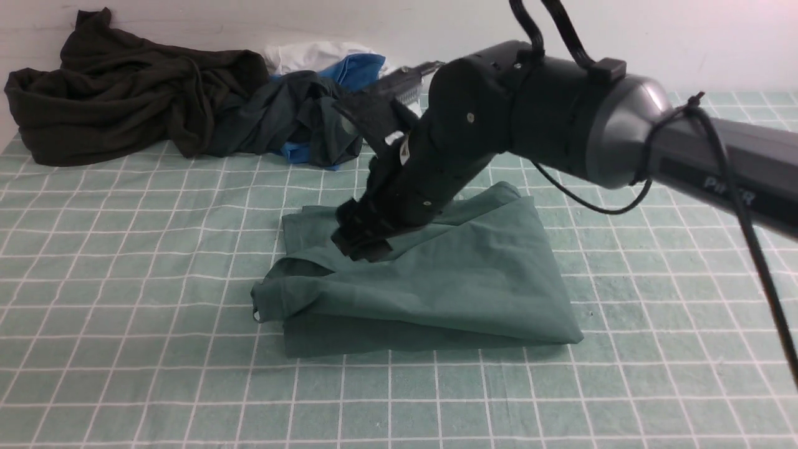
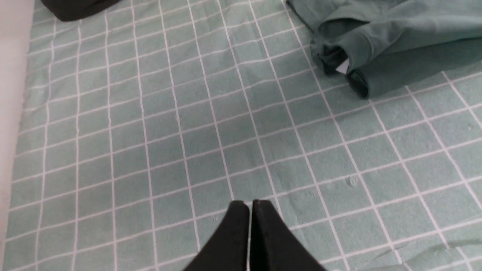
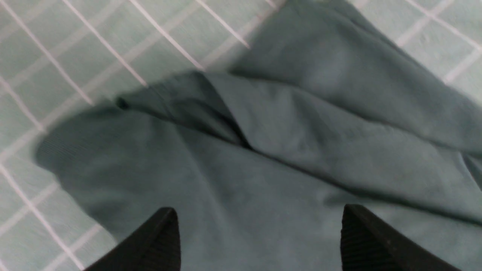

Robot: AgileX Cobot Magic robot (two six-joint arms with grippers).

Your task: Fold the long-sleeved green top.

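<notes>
My right claw, fingers spread wide w/ nothing between them, hangs just over the folded green top on the gridded mat. My left claw, tips pressed together & empty, sits high over bare mat, top well off to one side. Dark clothes pile lies beyond the right claw.

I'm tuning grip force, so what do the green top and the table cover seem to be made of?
The green top looks like soft matte knit fabric, probably cotton: it drapes in rounded folds without shine. The table cover looks like thin matte woven or felt-like cloth printed with a white grid; faint wrinkles show in the left wrist view, but the weave is unclear.
</notes>
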